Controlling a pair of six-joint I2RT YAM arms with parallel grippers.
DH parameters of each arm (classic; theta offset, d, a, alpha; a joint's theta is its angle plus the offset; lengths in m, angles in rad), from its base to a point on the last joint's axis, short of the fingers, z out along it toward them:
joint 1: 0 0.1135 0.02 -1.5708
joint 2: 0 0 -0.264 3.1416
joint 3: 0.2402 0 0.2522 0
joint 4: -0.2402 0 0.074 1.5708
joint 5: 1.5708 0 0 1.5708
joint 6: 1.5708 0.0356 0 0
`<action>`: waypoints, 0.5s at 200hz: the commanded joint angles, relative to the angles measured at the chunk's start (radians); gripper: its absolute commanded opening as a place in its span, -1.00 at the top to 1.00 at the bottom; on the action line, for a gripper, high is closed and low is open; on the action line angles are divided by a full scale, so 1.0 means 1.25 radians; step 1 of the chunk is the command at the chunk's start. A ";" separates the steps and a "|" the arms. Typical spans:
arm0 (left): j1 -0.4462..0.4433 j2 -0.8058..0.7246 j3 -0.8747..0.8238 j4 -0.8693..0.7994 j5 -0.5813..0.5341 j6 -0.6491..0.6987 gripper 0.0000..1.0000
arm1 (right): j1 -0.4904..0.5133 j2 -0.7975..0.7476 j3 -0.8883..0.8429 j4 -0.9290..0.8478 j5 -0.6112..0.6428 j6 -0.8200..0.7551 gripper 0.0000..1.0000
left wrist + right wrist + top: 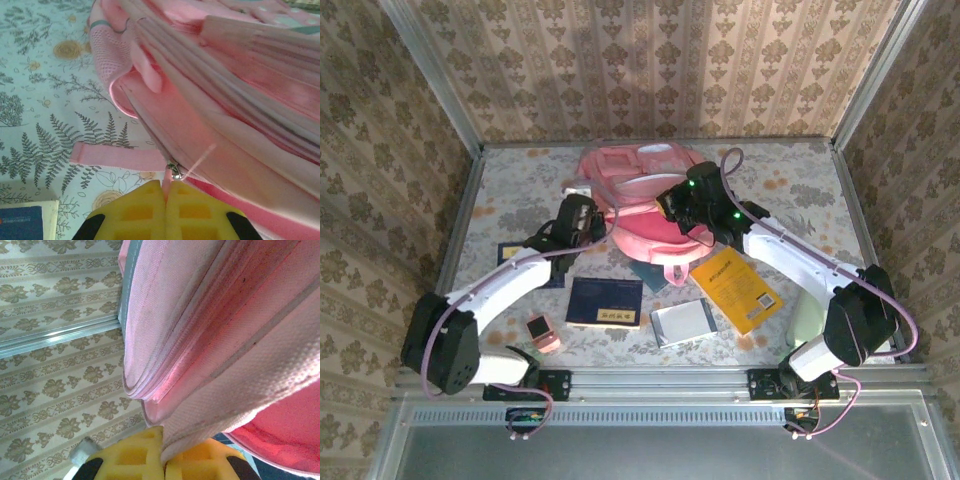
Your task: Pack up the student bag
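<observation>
The student bag (638,215), soft and pink with pale panels, lies at the back middle of the table. My left gripper (586,222) is at its left side. In the left wrist view the left gripper (166,189) is shut on the pink zipper pull (168,177), just below the metal slider (174,172). My right gripper (674,203) is over the bag's right part. Seen from the right wrist, the right gripper (164,442) is shut on a lifted fold of the student bag's fabric (225,340), holding it above the table.
In front of the bag lie a dark blue book (605,301), a yellow book (735,288), a grey notebook (682,323) and a small pink item (542,332). Another blue book (516,256) sits under the left arm. A pink strap (117,155) lies on the tablecloth.
</observation>
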 commanded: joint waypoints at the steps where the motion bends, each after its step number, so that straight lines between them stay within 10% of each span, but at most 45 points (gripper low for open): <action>1: 0.047 0.047 0.039 0.044 0.005 -0.033 1.00 | -0.015 -0.038 0.033 0.031 -0.013 -0.012 1.00; 100: 0.199 0.276 0.212 0.102 0.138 -0.074 1.00 | -0.023 0.007 0.035 0.089 -0.046 -0.029 1.00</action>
